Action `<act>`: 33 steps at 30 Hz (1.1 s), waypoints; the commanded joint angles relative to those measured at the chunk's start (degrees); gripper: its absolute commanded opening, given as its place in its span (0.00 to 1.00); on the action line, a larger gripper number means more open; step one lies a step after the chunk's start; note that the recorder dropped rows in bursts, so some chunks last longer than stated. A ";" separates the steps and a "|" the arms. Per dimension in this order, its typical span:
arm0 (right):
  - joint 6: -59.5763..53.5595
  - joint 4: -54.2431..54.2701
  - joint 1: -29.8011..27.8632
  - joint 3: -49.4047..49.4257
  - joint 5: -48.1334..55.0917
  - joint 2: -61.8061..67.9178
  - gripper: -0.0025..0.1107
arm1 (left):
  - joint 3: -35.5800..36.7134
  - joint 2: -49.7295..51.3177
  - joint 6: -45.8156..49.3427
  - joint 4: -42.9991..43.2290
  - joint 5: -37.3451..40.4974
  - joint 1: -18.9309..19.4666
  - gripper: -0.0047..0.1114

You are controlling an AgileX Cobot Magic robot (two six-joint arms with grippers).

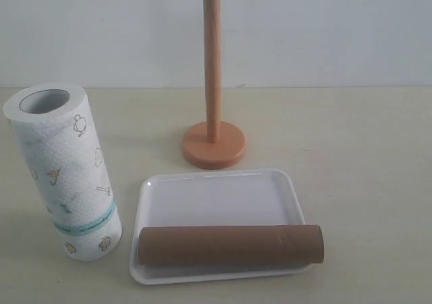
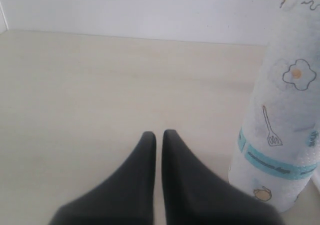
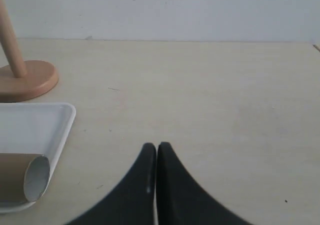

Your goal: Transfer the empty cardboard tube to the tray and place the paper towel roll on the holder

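On a pale worktop, a white tray is seen at the centre. Just left of the tray, the paper towel roll is stood upright. Behind the tray, the holder is set, its pole bare. Across the tray's near edge, the empty cardboard tube is laid, one end jutting past the rim. The left end effector and the right end effector are pressed closed, and nothing is held.

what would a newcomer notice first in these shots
The printed paper towel roll stands on end left of the white tray in the exterior view. A brown cardboard tube lies across the tray's near edge, its right end past the rim. Behind the tray, the wooden holder stands with its pole bare.
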 commanded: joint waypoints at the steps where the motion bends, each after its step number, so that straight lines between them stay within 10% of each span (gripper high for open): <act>1: -1.28 -0.14 0.90 -0.02 -0.28 -0.29 0.02 | 0.20 -0.18 0.05 -0.61 -0.17 0.13 0.08; 33: -1.23 -0.04 -2.12 -0.02 -0.27 -0.29 0.02 | 0.20 -0.18 0.05 -0.61 -0.17 0.13 0.08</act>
